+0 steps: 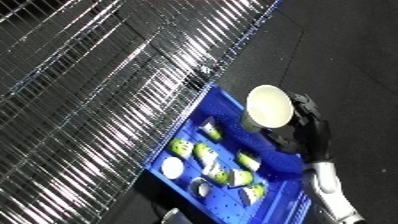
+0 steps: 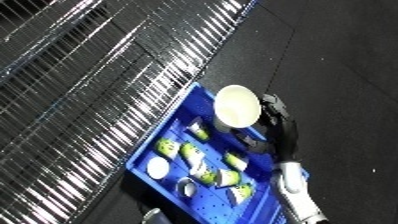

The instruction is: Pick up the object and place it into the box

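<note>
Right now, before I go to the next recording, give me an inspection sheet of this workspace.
Surface: dark floor; no table seen.
Job's things: pale cup, open mouth toward the camera, held over the blue bin.
Clutter: several green-and-white cups already lying in the bin.
Hands: right hand curled round the cup; left hand not in view.
Cables: nothing seen.
Surroundings: metal wire racking beside the bin.

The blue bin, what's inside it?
The blue bin holds a heap of small white and green cups, lying tipped over. The right hand holds another cup above the bin's corner, hiding whatever lies beneath it.
</note>
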Available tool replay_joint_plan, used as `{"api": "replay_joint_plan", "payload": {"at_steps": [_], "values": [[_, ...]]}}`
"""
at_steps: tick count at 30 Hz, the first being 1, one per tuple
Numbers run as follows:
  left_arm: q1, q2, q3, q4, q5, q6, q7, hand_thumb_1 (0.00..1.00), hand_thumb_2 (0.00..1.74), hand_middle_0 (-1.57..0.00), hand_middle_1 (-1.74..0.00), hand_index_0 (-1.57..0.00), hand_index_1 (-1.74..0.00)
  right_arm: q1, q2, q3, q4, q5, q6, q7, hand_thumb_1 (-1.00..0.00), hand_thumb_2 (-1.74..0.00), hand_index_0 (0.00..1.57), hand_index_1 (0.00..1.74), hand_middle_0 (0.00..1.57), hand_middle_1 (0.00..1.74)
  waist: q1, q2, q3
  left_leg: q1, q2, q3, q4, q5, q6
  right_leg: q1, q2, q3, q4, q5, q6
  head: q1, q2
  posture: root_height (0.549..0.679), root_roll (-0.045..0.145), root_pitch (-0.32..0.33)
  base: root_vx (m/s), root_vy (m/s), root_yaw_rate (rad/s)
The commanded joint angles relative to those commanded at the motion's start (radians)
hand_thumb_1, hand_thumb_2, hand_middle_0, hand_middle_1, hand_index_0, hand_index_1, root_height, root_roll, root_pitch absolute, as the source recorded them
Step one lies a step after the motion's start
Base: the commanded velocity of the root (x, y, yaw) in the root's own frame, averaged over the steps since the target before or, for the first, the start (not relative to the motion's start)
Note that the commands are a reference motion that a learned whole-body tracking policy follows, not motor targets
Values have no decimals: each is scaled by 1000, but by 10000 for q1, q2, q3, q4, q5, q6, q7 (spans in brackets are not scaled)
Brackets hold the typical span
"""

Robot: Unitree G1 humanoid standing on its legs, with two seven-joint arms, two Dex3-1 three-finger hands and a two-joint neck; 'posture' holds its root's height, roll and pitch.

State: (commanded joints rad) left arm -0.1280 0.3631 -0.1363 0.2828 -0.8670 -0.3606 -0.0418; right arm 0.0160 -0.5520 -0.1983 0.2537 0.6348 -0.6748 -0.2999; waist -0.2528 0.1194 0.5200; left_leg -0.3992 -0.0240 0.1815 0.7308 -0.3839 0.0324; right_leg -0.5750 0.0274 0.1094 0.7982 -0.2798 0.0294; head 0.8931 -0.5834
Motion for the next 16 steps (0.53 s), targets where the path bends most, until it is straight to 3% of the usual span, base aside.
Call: {"api": "replay_joint_plan", "payload": {"at_steps": [3,11,16], "values": [[-18,-13,-26,24,-9,-12,-1,1000,1740,-1570,-1740,-1570,-1740,-2,42,50,50,25,-42,7,0,0,0,0,0,0,9,7,0,-37,-9,-14,-3,17,-3,-53,1,-7,42,-6,-7,-6,-1,633,99,79,-15,-9,23],[-19,-33,-32,49,-24,-19,-8,1000,1740,-1570,-1740,-1570,-1740,12,89,84,37,2,-74,32,0,0,0,0,0,0,13,12,0,-45,-18,-26,6,26,-7,-61,4,-10,66,-18,-17,-177,-22,633,99,78,0,-2,5],[-67,-121,-98,48,5,37,46,1000,1740,-1570,-1740,-1570,-1740,-43,336,408,-621,-165,169,631,0,0,0,0,0,0,131,-81,0,-36,-27,-158,-3,145,-53,19,-8,-90,82,-40,-57,-800,42,632,101,69,-2,-41,97]]}}
